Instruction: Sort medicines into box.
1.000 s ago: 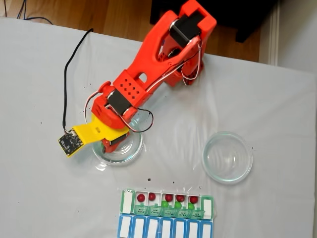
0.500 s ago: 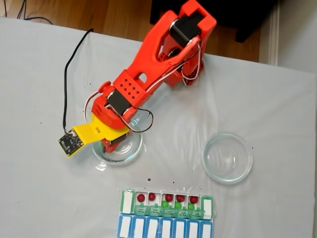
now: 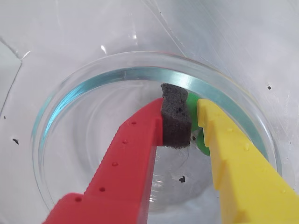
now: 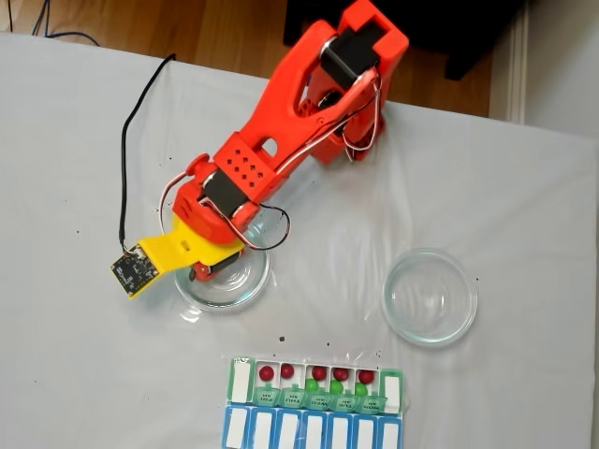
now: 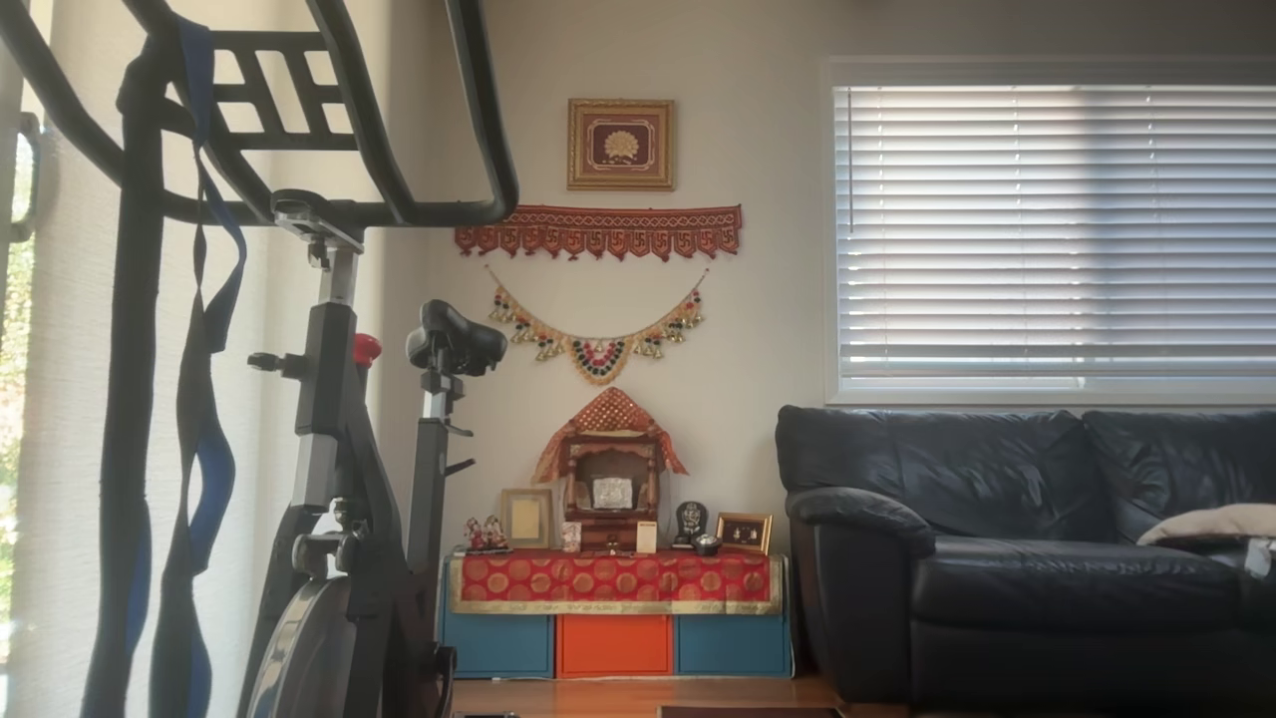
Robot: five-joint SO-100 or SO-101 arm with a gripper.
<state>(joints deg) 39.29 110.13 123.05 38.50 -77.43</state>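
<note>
Fingers [image 3: 194, 126] are being held narrow inside the left glass dish [image 3: 70, 98], with a green medicine ball [image 3: 200, 140] being pinched between the grey foam pad [image 3: 175, 121] on the red finger [image 3: 121, 172] and the yellow finger [image 3: 238, 172]. The ball is being gripped close to the dish's far rim, and another green one appears to be beside it; nothing else but a dark speck is being shown on the dish floor.

For the step in hand, a straight lift is being called for, so that the ball is not being dragged against the rim of the dish. Pressure should be kept steady, since a glossy round ball is likely to be squeezed out sideways if the foam is allowed to slacken or tighten abruptly.

In the fixed view, the gripper [image 4: 208, 271] is being lowered into the left glass dish [image 4: 239, 290]. To the right of that dish, well apart, a second glass dish [image 4: 430, 297] is being left bare. Below and to the right of the left dish, at the table's [image 4: 84, 374] near edge, the box [image 4: 314, 407] is being filled: dark red balls [image 4: 319, 372] are being held in the upper row of open compartments, with green balls [image 4: 335, 386] just beneath several of them. The blue-lidded row is being kept closed.
</note>
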